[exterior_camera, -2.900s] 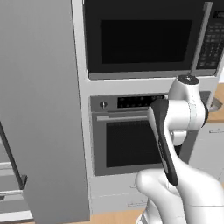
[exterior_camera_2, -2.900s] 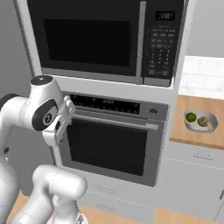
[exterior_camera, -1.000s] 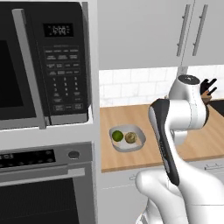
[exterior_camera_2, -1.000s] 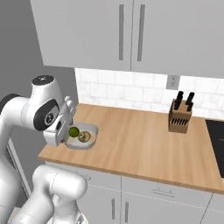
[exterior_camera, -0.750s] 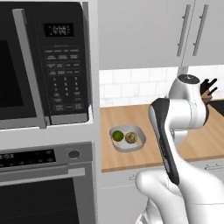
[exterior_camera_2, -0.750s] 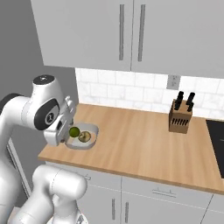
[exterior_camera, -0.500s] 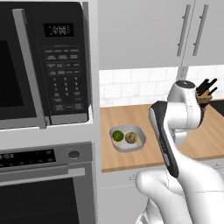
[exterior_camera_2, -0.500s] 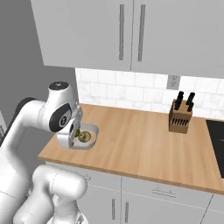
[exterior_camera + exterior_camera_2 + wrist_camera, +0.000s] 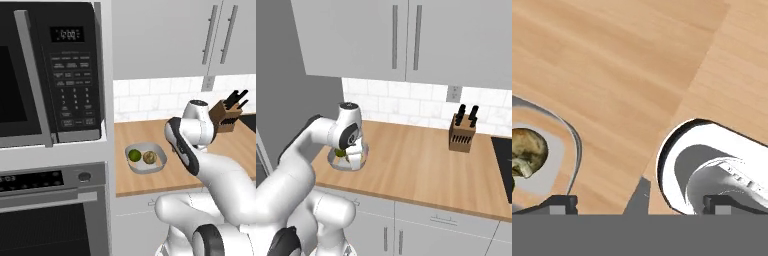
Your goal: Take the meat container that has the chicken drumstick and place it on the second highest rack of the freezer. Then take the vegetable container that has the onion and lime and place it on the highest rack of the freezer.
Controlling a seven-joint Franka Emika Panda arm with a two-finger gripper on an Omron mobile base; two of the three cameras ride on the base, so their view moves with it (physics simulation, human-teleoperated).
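The vegetable container [image 9: 159,164] is a shallow grey tray on the wooden counter, just right of the microwave column. It holds the dark-green lime [image 9: 134,155] and the tan onion [image 9: 149,158]. In the right base view my arm bends down over the container [image 9: 336,161], and my gripper [image 9: 355,161] hangs at its right side. In the hand view the gripper [image 9: 644,205] is open, its fingertips [image 9: 560,204] wide apart. One tip stands by the container's rim [image 9: 574,145], and the onion [image 9: 527,150] lies just inside it. Bare counter shows between the jaws.
A microwave [image 9: 50,75] with an oven [image 9: 50,200] below forms a wall left of the container. A knife block [image 9: 462,132] stands at the back right of the counter [image 9: 416,160]. Upper cabinets [image 9: 406,35] hang above. A dark cooktop edge [image 9: 503,155] lies far right.
The base has driven right from the oven to the counter and has held still over the last second. The arm has swung forward and down over the container, with the gripper staying open.
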